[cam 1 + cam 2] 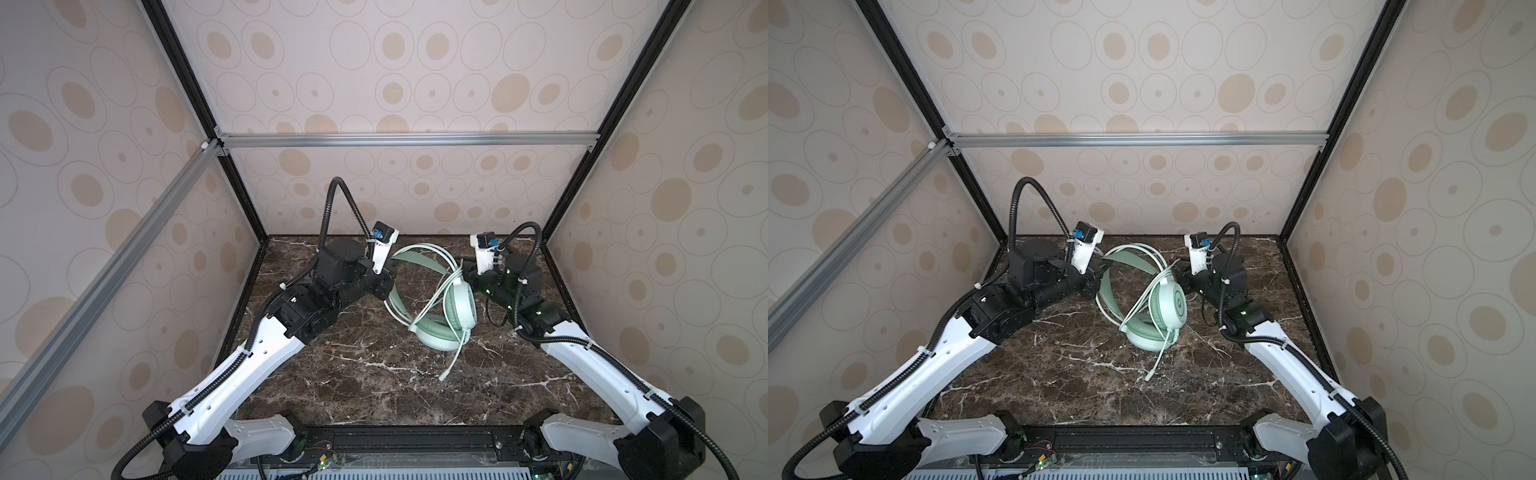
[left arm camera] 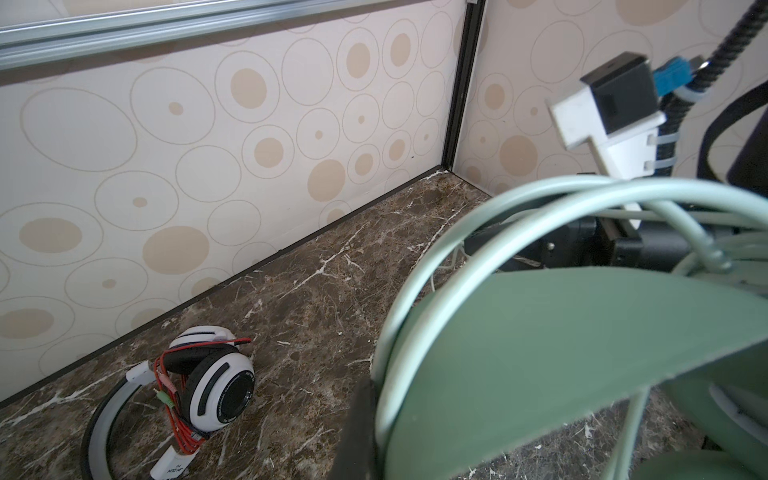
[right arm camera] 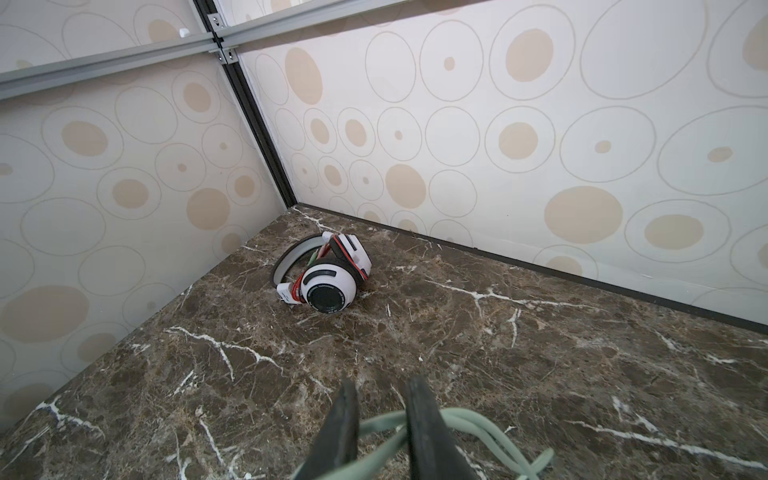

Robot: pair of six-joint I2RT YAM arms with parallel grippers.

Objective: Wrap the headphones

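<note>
The mint-green headphones (image 1: 440, 307) (image 1: 1154, 311) are held up above mid-table in both top views, their pale green cable (image 1: 455, 357) looped around the headband and trailing toward the front. My left gripper (image 1: 388, 286) (image 2: 386, 415) is shut on the green headband (image 2: 561, 353). My right gripper (image 1: 461, 266) (image 3: 382, 395) stands at the headset's far right side, its jaws slightly apart, with cable strands (image 3: 382, 424) crossing loosely between them. The white headphones (image 2: 208, 382) (image 3: 328, 278), wound in red cable, lie near the back left corner; the left arm hides them in both top views.
The dark marble table (image 1: 374, 395) is walled at the back and both sides by patterned panels (image 1: 395, 195). The cable's plug end (image 1: 442, 377) hangs loose toward the front. The arm bases stand at the front edge.
</note>
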